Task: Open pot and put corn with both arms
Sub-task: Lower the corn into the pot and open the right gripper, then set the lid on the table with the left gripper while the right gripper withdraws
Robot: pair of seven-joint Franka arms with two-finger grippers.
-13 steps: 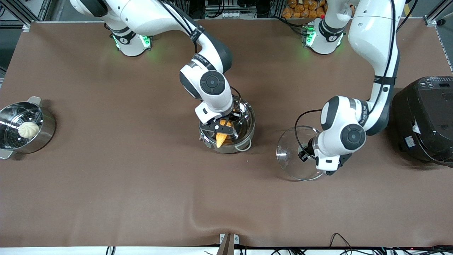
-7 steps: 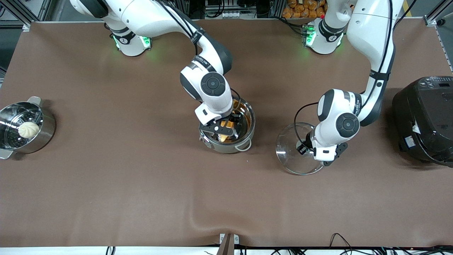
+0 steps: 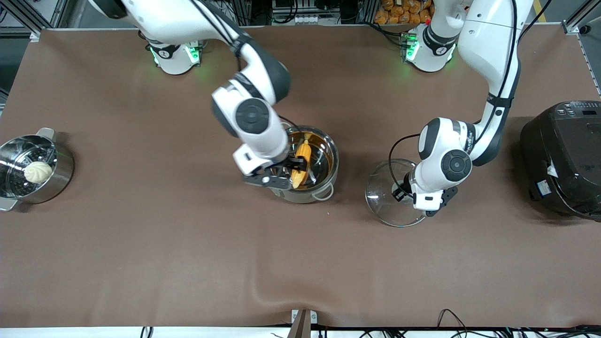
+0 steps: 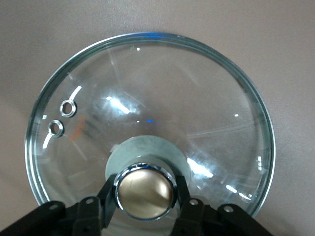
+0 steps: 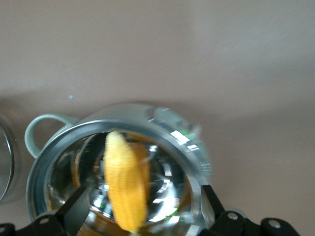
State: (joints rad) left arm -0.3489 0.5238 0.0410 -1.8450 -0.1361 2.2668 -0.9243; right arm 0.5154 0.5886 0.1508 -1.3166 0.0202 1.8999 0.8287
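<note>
As corn lies in pot, right tool above, open.

The pot – shallow, round, shiny steel with pale loop handles – stands uncovered near the middle of the surface. The corn, a yellow-orange tapered cob, lies inside it, its length running toward the front camera. The glass lid – clear, with a metal-capped knob – sits apart from the pot toward the left arm's end of the surface, knob up
</note>
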